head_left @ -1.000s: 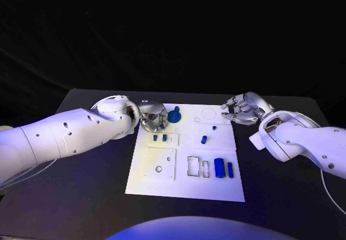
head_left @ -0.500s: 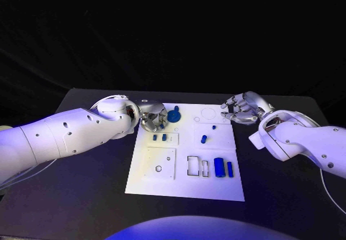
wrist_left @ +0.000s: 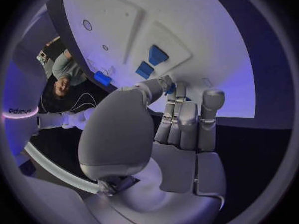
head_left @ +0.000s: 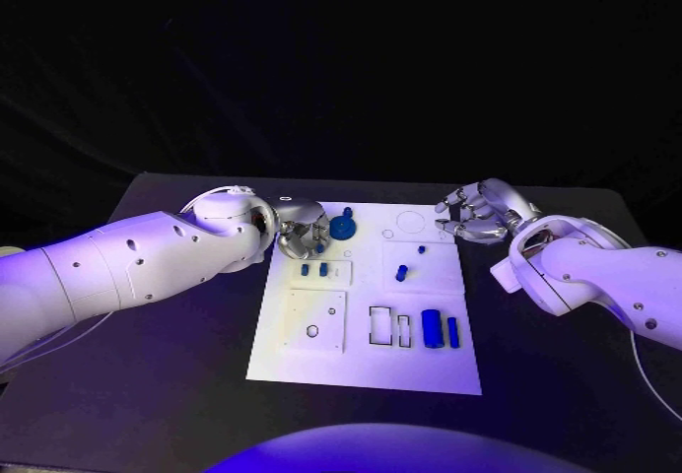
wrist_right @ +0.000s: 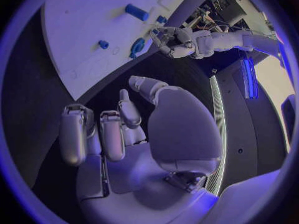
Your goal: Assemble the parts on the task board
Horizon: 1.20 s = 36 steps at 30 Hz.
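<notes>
The white task board (head_left: 370, 345) lies in the middle of the black table. My left hand (head_left: 302, 231) is at the board's far left corner and pinches a round blue part (head_left: 343, 228) between thumb and fingers. A sliver of that blue part (wrist_left: 169, 88) shows at the fingertips in the left wrist view. My right hand (head_left: 479, 214) hovers off the board's far right corner with its fingers curled in and nothing in them. Two small blue pieces (head_left: 314, 268) sit near the left hand. Another blue piece (head_left: 402, 274) stands mid-board, and two blue bars (head_left: 441, 331) lie nearer me.
Rectangular cut-outs (head_left: 386, 328) and a square plate with holes (head_left: 317, 322) mark the near half of the board. In the right wrist view the board (wrist_right: 74, 30) carries a blue cylinder (wrist_right: 137, 12), with the left hand (wrist_right: 173, 41) beyond it. Dark table surrounds the board.
</notes>
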### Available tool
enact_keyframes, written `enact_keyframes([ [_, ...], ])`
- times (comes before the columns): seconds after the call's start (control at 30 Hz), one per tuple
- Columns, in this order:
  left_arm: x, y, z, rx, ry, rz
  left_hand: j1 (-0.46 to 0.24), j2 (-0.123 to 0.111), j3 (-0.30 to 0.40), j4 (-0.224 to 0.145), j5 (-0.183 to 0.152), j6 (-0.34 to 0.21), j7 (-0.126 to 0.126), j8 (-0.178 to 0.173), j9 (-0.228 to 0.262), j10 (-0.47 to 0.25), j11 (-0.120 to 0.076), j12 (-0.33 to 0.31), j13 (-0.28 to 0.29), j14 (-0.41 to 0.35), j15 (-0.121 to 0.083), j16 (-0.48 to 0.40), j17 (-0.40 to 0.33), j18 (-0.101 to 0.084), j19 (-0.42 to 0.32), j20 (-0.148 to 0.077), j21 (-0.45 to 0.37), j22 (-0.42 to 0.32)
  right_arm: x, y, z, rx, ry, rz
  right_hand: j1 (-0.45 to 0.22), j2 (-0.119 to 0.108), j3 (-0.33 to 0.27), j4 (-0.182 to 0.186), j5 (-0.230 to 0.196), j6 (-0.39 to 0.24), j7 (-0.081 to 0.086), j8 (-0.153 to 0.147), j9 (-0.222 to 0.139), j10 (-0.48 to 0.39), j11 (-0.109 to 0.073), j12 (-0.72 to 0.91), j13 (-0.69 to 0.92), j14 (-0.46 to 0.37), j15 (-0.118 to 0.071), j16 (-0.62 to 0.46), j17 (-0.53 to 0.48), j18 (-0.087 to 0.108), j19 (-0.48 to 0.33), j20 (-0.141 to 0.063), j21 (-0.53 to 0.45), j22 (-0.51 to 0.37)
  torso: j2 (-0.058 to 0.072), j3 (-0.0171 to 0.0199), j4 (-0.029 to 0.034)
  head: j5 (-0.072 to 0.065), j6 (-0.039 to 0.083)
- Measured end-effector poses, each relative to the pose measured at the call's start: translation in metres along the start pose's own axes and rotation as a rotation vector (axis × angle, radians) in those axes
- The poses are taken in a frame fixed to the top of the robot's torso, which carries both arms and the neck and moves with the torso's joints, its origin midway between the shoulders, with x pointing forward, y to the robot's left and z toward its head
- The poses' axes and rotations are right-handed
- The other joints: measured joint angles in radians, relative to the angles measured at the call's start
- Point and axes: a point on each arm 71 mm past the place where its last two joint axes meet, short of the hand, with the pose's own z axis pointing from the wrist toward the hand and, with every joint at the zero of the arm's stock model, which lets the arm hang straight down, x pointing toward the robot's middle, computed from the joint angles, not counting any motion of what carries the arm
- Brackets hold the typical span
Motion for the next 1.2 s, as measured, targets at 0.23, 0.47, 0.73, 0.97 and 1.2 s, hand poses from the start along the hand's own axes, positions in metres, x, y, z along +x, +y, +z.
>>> enact_keyframes([
  [0.23, 0.0002, 0.0014, 0.0001, -0.005, 0.002, 0.002, -0.008, 0.0, -0.004, 0.004, 0.0, 0.0, 0.0, -0.002, 0.0, 0.0, 0.0, 0.0, 0.003, 0.0, 0.0, 0.0, -0.001, 0.0, 0.0, 0.0, 0.0, 0.0, 0.0001, 0.0, 0.0001, 0.0, 0.0, 0.0, 0.0, 0.0, 0.0, 0.0, 0.0, 0.0, 0.0, 0.0, 0.0, 0.0, 0.0, 0.0, 0.0, 0.0, 0.0, 0.0, 0.0, 0.0, 0.0, 0.0, 0.0, 0.0, -0.001, 0.0004, 0.0, 0.0, 0.0],
  [0.47, 0.0002, 0.0024, 0.0, -0.008, 0.001, 0.004, -0.008, 0.0, -0.004, 0.004, 0.0, 0.0, 0.0, -0.002, 0.003, 0.0, 0.0, 0.0, 0.006, 0.0, 0.0, 0.0, 0.001, 0.0, 0.0, 0.0, 0.0, 0.002, 0.0, -0.0002, 0.0001, 0.001, 0.0, 0.0, 0.0, 0.0, 0.0, 0.0, 0.0, 0.0, 0.0, 0.0, 0.0, 0.0, 0.0, 0.0, 0.0, 0.0, 0.0, 0.0, 0.0, 0.0, 0.0, 0.0, 0.0, 0.0, -0.001, 0.0007, 0.0, 0.001, 0.001],
  [0.73, 0.0004, 0.0026, -0.0001, -0.009, 0.0, 0.005, -0.008, 0.0, -0.009, 0.009, 0.0, -0.013, -0.002, -0.019, 0.002, -0.017, 0.002, -0.006, 0.011, -0.005, 0.005, 0.0, 0.0, 0.0, 0.0, 0.0, -0.006, -0.004, -0.0002, -0.0006, 0.0001, 0.002, -0.001, -0.001, 0.0, 0.0, 0.0, 0.0, 0.0, 0.0, 0.0, 0.0, 0.0, 0.0, 0.0, 0.0, 0.0, 0.0, 0.0, 0.0, 0.0, 0.0, 0.0, 0.0, 0.0, 0.0, -0.001, 0.0007, -0.0001, 0.002, 0.003],
  [0.97, 0.0, 0.0027, -0.0004, -0.008, -0.005, 0.005, -0.019, -0.011, -0.032, 0.02, 0.0, -0.037, -0.007, -0.046, -0.001, -0.078, 0.02, -0.006, 0.021, -0.027, 0.02, -0.006, -0.031, 0.0, -0.018, 0.011, -0.024, -0.026, -0.0003, -0.0007, 0.0001, 0.002, -0.001, -0.001, 0.0, 0.0, 0.0, 0.0, 0.0, 0.0, 0.0, 0.0, 0.0, 0.0, 0.0, 0.0, 0.0, 0.0, 0.0, 0.0, 0.001, 0.0, 0.0, 0.0, 0.0, 0.0, -0.001, 0.0001, 0.0, 0.001, 0.005],
  [1.2, -0.0004, 0.0027, -0.0007, -0.005, -0.011, 0.003, -0.021, -0.013, -0.07, 0.031, 0.0, -0.057, -0.007, -0.066, -0.004, -0.132, 0.032, 0.01, 0.037, -0.045, 0.03, -0.01, -0.065, 0.0, -0.034, 0.019, -0.038, -0.047, -0.0003, -0.0009, 0.0002, 0.003, -0.002, -0.001, 0.0, 0.0, 0.0, 0.0, 0.0, 0.0, 0.0, 0.0, 0.0, 0.0, 0.0, 0.0, 0.0, 0.0, 0.0, 0.0, 0.001, 0.0, 0.0, 0.0, 0.0, 0.0, 0.0, -0.0002, 0.0003, 0.001, 0.004],
])
